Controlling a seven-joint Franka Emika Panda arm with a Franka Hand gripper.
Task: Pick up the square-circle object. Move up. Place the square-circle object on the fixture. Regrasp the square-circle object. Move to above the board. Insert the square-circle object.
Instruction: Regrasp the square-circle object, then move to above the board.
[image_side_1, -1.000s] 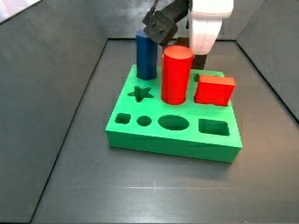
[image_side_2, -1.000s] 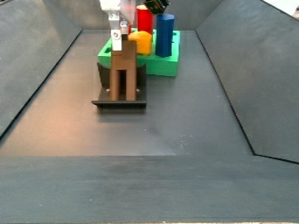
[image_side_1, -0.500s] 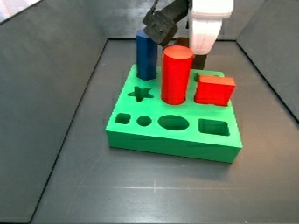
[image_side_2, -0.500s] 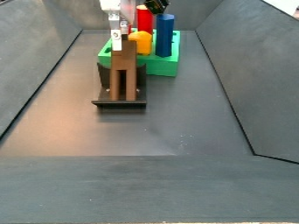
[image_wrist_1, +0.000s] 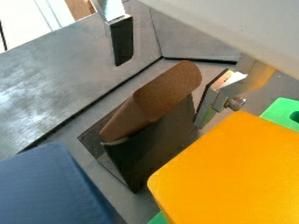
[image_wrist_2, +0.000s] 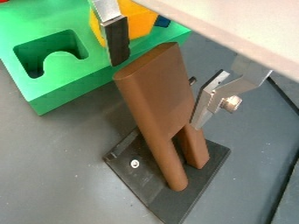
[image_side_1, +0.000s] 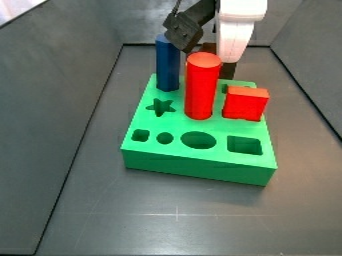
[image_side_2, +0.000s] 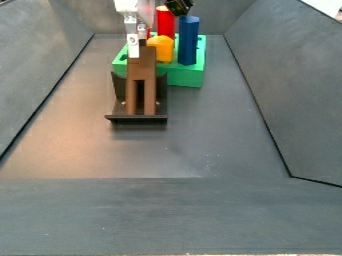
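Brown square-circle object (image_wrist_2: 162, 109) leans on the fixture (image_wrist_2: 149, 171), unchanged; the gripper (image_wrist_2: 163, 59) straddles it, jaws released, no writing visible.

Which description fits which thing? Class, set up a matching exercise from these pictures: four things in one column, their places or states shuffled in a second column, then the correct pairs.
Things:
1. square-circle object
2. gripper
3. red cube
4. star-shaped hole

Descriptions:
A. empty, in the top of the board
B. leaning on the fixture
C. open, fingers on either side of the brown piece
D. seated on the board beside the red cylinder

Pairs: 1-B, 2-C, 3-D, 4-A
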